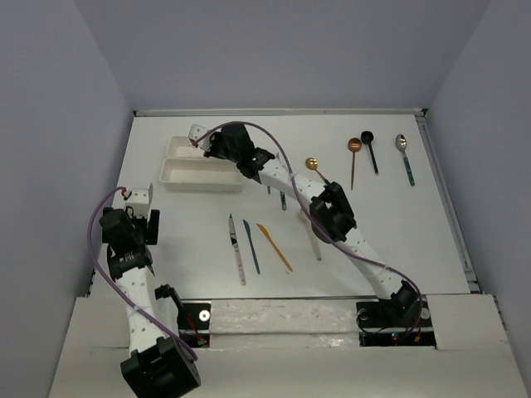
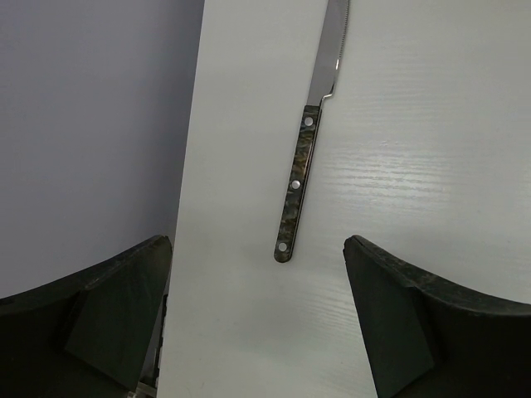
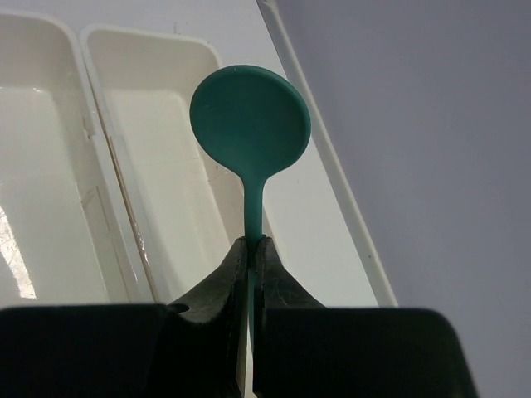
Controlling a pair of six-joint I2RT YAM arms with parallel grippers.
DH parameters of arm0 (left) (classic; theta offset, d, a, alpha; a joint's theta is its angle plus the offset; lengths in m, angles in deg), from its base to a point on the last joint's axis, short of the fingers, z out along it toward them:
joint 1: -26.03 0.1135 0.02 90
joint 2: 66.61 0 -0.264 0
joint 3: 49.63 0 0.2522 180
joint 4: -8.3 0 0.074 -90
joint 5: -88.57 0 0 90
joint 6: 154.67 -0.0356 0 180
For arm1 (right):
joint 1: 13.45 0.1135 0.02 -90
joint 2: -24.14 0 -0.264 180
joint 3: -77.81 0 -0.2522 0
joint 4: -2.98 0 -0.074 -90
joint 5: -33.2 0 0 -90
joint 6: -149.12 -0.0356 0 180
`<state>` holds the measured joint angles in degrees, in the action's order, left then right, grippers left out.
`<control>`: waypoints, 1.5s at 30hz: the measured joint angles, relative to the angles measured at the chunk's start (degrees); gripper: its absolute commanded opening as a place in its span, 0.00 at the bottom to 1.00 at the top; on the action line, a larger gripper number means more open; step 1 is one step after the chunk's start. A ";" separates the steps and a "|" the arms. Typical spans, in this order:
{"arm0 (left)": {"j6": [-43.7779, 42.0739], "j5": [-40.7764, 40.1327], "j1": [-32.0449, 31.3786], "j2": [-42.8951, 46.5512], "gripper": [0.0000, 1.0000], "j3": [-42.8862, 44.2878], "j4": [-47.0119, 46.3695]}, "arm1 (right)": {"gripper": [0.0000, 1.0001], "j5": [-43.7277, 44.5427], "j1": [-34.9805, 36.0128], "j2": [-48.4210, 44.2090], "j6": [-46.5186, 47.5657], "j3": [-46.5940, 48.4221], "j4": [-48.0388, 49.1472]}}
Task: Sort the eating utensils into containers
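My right gripper is shut on the handle of a teal spoon and holds it over the far tray of two joined white trays; the near tray lies beside it. Both trays look empty. In the top view the right gripper hangs over the trays. My left gripper is open above the table, just short of a steel knife with a dark mottled handle. The left gripper is at the table's left edge.
On the table lie a pale-handled knife, a dark blue knife, an orange knife, a gold spoon, a copper spoon, a black spoon and a silver spoon. Grey walls enclose the table.
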<state>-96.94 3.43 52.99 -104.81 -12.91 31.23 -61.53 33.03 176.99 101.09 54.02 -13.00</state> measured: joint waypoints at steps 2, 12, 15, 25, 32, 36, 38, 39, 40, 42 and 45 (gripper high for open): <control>0.02 -0.04 0.00 0.00 0.99 0.00 0.02 | 0.00 0.96 0.15 0.24 1.51 0.00 0.11; 0.02 -0.31 -0.02 0.00 0.99 0.00 0.00 | 0.30 3.93 0.48 1.18 6.05 -2.75 0.04; 0.02 -0.35 -0.02 0.00 0.99 0.00 0.00 | 0.42 5.20 0.48 1.22 6.80 -3.34 0.04; -2.14 4.15 -0.24 -5.79 0.72 1.55 1.49 | 0.60 8.79 0.48 0.22 6.36 -5.25 -0.15; -8.02 8.81 3.06 -22.14 0.75 8.90 5.27 | 0.84 9.79 0.48 -9.88 1.38 -13.00 -2.03; -9.35 10.03 6.05 -27.21 0.76 10.21 5.62 | 0.88 8.37 0.50 -19.37 -3.56 -20.11 -1.49; -9.44 10.51 6.19 -28.98 0.75 10.93 5.79 | 0.88 7.56 0.52 -23.41 -6.03 -22.73 -0.39; -9.42 10.84 6.19 -29.66 0.74 11.41 5.81 | 0.88 7.23 0.52 -24.70 -7.34 -23.65 0.04; -9.31 11.34 6.19 -30.69 0.72 12.20 5.79 | 0.88 7.06 0.55 -26.60 -8.81 -24.70 0.31; -9.16 12.07 6.16 -32.30 0.69 13.70 5.90 | 0.88 7.06 0.55 -28.46 -11.47 -25.94 1.01; -9.01 12.94 6.14 -35.65 0.66 16.44 5.49 | 0.88 6.86 0.61 -30.32 -14.80 -28.24 1.81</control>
<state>-105.95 16.37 59.14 -140.46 3.53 36.71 -54.67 33.64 146.68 86.30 25.78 -11.19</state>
